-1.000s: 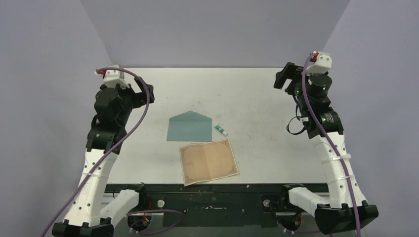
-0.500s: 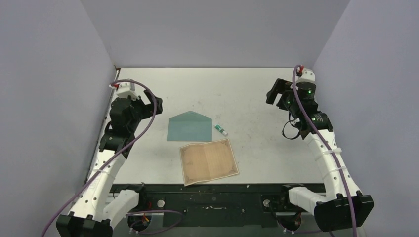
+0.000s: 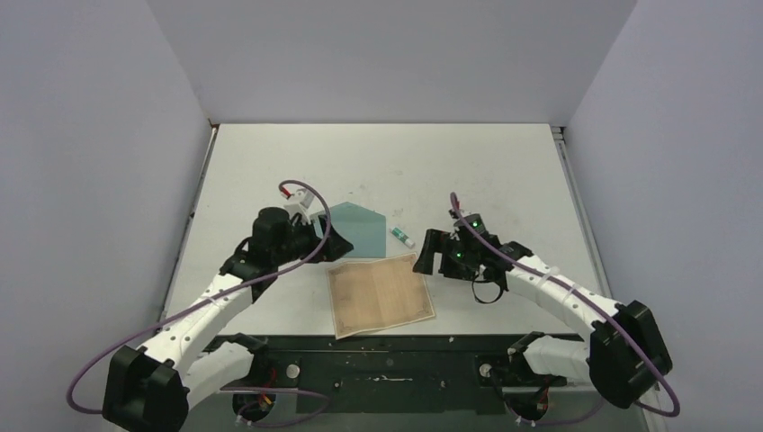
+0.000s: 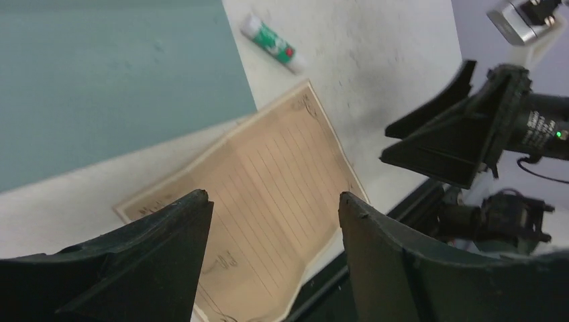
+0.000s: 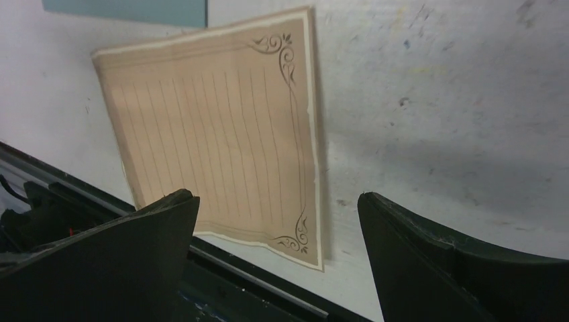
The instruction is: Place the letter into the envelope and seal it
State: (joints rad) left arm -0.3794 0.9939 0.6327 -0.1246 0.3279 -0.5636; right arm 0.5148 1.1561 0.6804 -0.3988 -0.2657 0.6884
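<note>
The letter lies flat on the table, close to the near edge and roughly midway between my two arms. Its long axis runs left to right across the table, turned slightly so that the right end sits a little farther from me than the left. Nothing is holding it.

Just beyond it, toward the far left, is the envelope, also flat, with the point of its flap aimed away from me. From the left wrist camera I see a thin strip of bare table between the envelope's near edge and the letter's far edge, so they are beside each other but not touching. A small glue stick lies off the envelope's right side, apart from both papers.

The left gripper hangs over the envelope's near-left part, with the letter's far-left corner just ahead of it. Its fingers stand apart with nothing between them. The right gripper is at the letter's far-right corner, fingers spread wide and empty. In its own camera the letter's right edge runs down between the two fingers.

My judgement is that the letter sits between the grippers along its long axis, one at each short end, with the right one slightly better lined up on an edge. Lifting a flat sheet off the table looks like the tricky part, and a nudge could slide it.
</note>
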